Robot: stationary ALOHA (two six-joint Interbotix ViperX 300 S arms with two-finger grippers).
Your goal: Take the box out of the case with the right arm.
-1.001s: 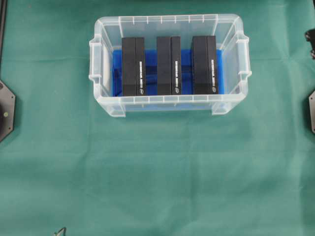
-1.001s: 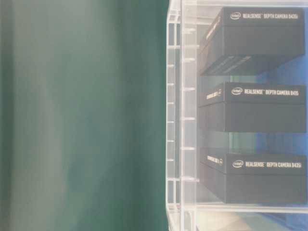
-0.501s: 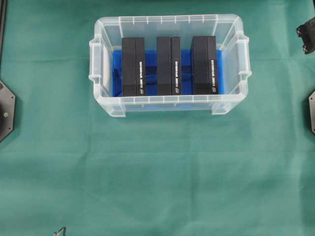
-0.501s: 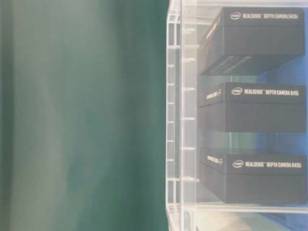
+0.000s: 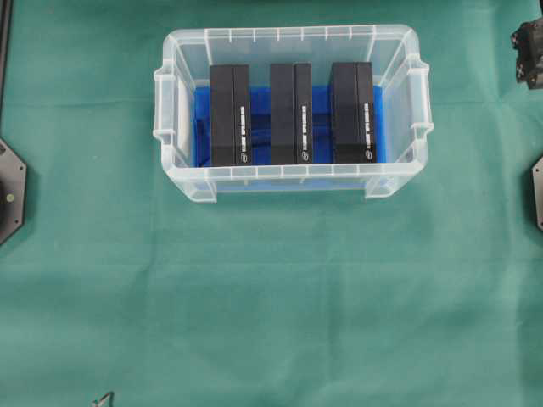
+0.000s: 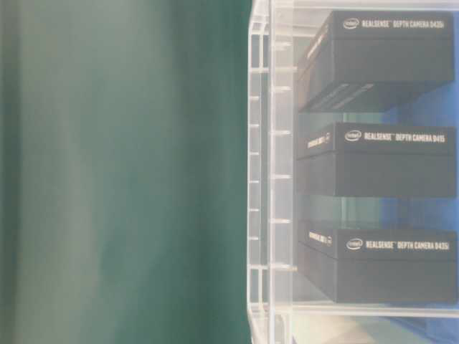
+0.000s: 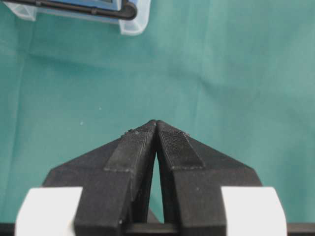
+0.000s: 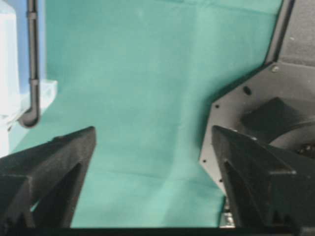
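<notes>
**Right gripper spreads wide at the table's edge; boxes untouched in the case**

Since a second ago, the black part of the right arm (image 5: pixel 529 52) at the overhead view's upper right edge has shifted upward along that edge, and nothing else has moved — case and boxes lie exactly as before.

Nearest, in the left wrist view, the left gripper (image 7: pixel 156 124) has its ridged black fingers pressed tip to tip, closed on nothing, over bare cloth. In the right wrist view, the right gripper (image 8: pixel 153 135) stands wide open, its two pointed, rough-textured black fingers far apart with only cloth between them; a black octagonal base plate (image 8: pixel 256 123) sits behind the finger on the right of that view.

Farther off, the case (image 5: pixel 293 34) — a clear plastic tub, rectangular with rounded corners and rim handles, a blue sheet (image 5: pixel 321 114) on its bottom — rests on the cloth with its long axis across the overhead view. Inside stand three matt black boxes: left box (image 5: pixel 230 114), middle box (image 5: pixel 291 112), right box (image 5: pixel 352 111). They are set side by side and apart, each with its long axis crosswise to the case's. The table-level view shows white lettering on their sides.

A green cloth (image 5: pixel 271 297), faintly creased, covers the whole table.
</notes>
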